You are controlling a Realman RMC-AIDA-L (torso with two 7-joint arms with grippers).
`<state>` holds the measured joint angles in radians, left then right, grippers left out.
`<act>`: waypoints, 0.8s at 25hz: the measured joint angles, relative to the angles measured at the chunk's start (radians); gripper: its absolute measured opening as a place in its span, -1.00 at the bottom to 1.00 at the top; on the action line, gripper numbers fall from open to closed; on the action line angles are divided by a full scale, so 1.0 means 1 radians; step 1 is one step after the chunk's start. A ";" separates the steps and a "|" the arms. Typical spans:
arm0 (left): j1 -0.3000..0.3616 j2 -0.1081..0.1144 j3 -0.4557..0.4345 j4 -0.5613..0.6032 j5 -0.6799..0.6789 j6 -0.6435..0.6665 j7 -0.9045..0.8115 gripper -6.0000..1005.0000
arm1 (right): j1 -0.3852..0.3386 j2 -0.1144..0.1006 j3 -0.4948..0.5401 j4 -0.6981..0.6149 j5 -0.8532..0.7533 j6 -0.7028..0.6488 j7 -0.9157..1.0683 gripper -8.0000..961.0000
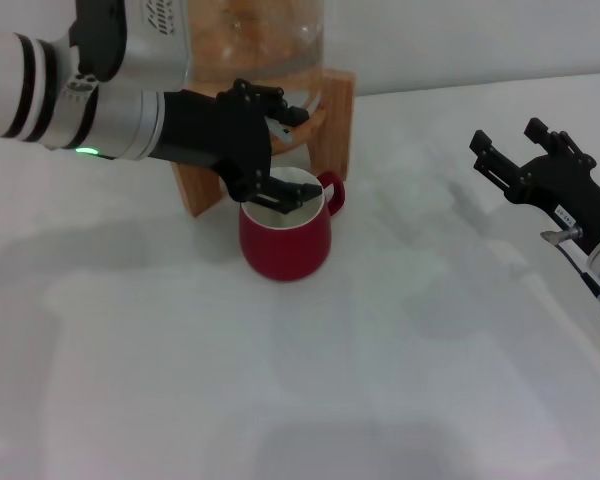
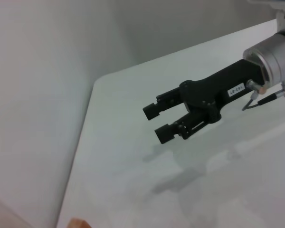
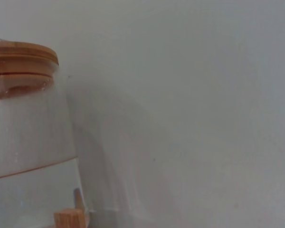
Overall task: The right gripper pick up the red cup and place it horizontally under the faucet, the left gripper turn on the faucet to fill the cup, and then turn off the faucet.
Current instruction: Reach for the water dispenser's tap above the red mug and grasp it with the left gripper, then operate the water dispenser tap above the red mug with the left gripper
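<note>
The left gripper (image 1: 272, 150) is reached in from the left side of the head view, its silver wrist with black bands held roughly level and a green light lit on its underside. Its black fingers are spread and curled downward. The right gripper (image 1: 508, 148) is held well apart at the right edge, angled up and inward, with its 2 fingers (image 2: 157, 107) parted and nothing gripped between them. A blue-green light is shown at its wrist.
</note>
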<state>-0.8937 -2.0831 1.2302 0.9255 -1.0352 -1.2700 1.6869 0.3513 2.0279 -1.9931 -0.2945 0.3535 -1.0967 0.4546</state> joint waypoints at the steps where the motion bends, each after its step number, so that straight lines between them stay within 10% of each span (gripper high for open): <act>1: -0.001 0.000 0.000 0.000 -0.003 0.006 0.003 0.69 | 0.000 0.000 -0.001 0.000 0.000 0.000 0.000 0.74; 10: 0.004 0.000 0.006 0.049 -0.050 0.027 -0.001 0.68 | 0.000 -0.004 -0.001 -0.002 0.003 0.000 0.001 0.74; 20: 0.212 -0.003 0.108 0.272 -0.141 0.084 -0.094 0.68 | 0.003 -0.006 0.005 -0.001 0.004 0.002 0.006 0.74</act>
<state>-0.6813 -2.0858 1.3381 1.1974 -1.1767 -1.1856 1.5930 0.3544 2.0218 -1.9885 -0.2958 0.3576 -1.0946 0.4611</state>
